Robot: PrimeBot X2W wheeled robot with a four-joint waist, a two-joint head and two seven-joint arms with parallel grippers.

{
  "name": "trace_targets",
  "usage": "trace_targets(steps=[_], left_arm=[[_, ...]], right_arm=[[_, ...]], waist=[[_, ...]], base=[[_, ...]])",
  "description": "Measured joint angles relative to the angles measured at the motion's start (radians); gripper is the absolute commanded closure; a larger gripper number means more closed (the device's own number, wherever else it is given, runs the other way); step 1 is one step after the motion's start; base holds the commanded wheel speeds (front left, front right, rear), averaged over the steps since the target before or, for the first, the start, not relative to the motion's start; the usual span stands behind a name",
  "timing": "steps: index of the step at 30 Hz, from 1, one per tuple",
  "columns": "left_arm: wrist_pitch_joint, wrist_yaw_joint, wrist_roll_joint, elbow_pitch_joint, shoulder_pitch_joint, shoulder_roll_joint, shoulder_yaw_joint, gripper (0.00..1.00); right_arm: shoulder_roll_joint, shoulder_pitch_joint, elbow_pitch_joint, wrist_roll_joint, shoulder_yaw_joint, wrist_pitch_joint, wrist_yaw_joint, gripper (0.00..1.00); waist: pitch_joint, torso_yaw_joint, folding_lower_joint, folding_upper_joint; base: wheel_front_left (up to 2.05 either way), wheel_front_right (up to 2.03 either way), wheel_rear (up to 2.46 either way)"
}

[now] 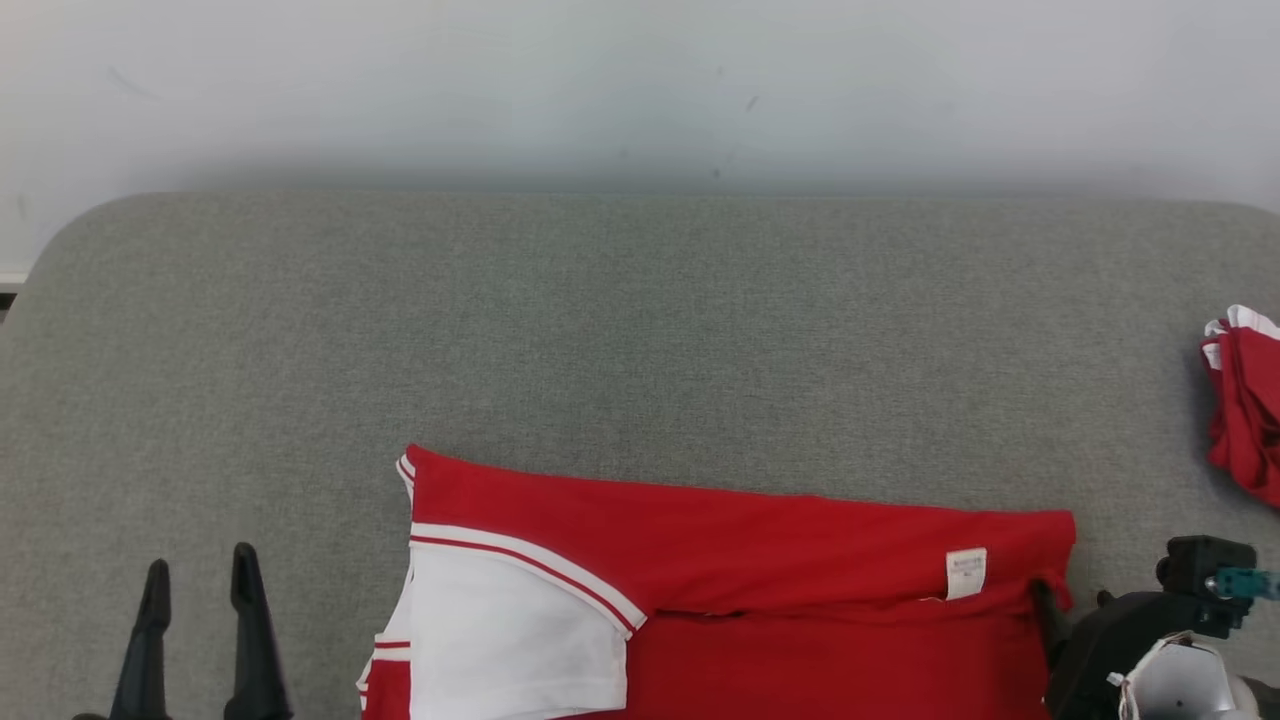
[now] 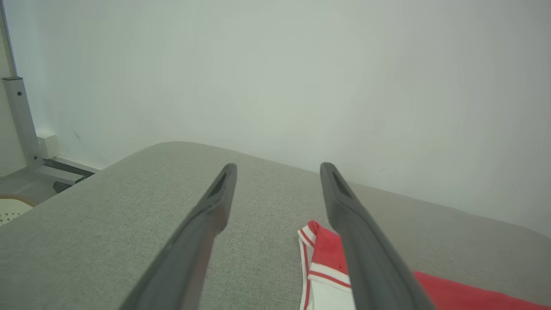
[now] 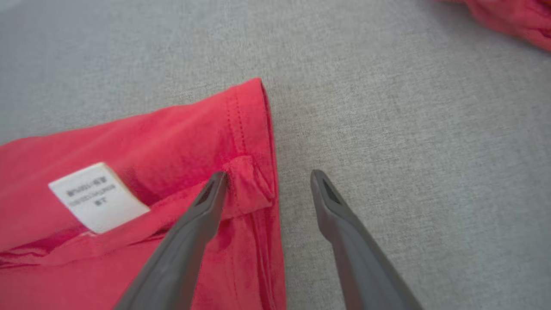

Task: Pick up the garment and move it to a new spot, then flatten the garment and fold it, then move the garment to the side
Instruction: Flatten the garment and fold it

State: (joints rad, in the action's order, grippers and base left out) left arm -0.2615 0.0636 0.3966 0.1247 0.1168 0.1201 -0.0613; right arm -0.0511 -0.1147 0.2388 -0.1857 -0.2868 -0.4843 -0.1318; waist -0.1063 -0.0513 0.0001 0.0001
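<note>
Garment [image 1: 760, 560] lower part cut off in head view; label [image 1: 966, 573] print unreadable

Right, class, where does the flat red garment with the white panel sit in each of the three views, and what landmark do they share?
Head view: the red garment with white panel lies bottom centre, cut off by the lower edge.
Left wrist view: bottom right, a trimmed corner and a red strip.
Right wrist view: left half, the hem corner with its white label.
Shared landmark: the grey fabric tabletop beneath it.
</note>
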Motion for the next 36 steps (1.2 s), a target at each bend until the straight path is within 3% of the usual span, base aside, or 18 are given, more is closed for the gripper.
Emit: trace_targets(steps=[10, 12, 13, 15, 19, 27, 36], left_arm=[[0.0, 0.023, -0.007, -0.028, -0.003, -0.017, -0.012, 0.0], [0.0, 0.024, -0.007, -0.031, -0.002, -0.018, -0.015, 0.0], [-0.001, 0.025, -0.007, -0.031, -0.001, -0.019, -0.016, 0.0], [-0.001, 0.025, -0.007, -0.031, -0.001, -0.02, -0.019, 0.0], [-0.001, 0.026, -0.021, -0.031, -0.001, -0.02, -0.021, 0.0], [-0.001, 0.032, -0.035, -0.045, -0.01, -0.016, -0.012, 0.0], [0.013, 0.03, -0.028, -0.06, -0.019, -0.009, -0.003, 0.0]], right_arm=[[-0.01, -0.046, 0.151, 0.014, 0.023, -0.038, 0.003, 0.01], [-0.015, -0.046, 0.159, 0.008, 0.036, -0.059, 0.003, 0.32], [-0.017, -0.046, 0.161, 0.0, 0.046, -0.072, 0.004, 0.52], [-0.019, -0.045, 0.161, -0.014, 0.062, -0.092, 0.005, 0.55], [-0.015, -0.041, 0.157, -0.023, 0.081, -0.108, 0.003, 0.98], [-0.001, -0.049, 0.163, 0.003, 0.054, -0.062, -0.001, 1.0], [0.006, -0.081, 0.128, 0.109, -0.128, -0.006, -0.001, 1.0]], waist=[[-0.004, -0.024, -0.0001, -0.0001], [-0.002, -0.023, -0.0002, -0.0001], [-0.001, -0.022, -0.0001, -0.0001], [0.001, -0.02, -0.0002, -0.0002], [0.0, -0.016, -0.0002, -0.0002], [-0.007, -0.012, -0.0002, -0.0002], [-0.008, -0.001, 0.0, 0.0002]], base=[[0.0, 0.0, 0.0], [0.0, 0.0, 0.0], [0.0, 0.0, 0.0], [0.0, 0.0, 0.0], [0.0, 0.0, 0.0], [0.0, 0.0, 0.0], [0.0, 0.0, 0.0]])
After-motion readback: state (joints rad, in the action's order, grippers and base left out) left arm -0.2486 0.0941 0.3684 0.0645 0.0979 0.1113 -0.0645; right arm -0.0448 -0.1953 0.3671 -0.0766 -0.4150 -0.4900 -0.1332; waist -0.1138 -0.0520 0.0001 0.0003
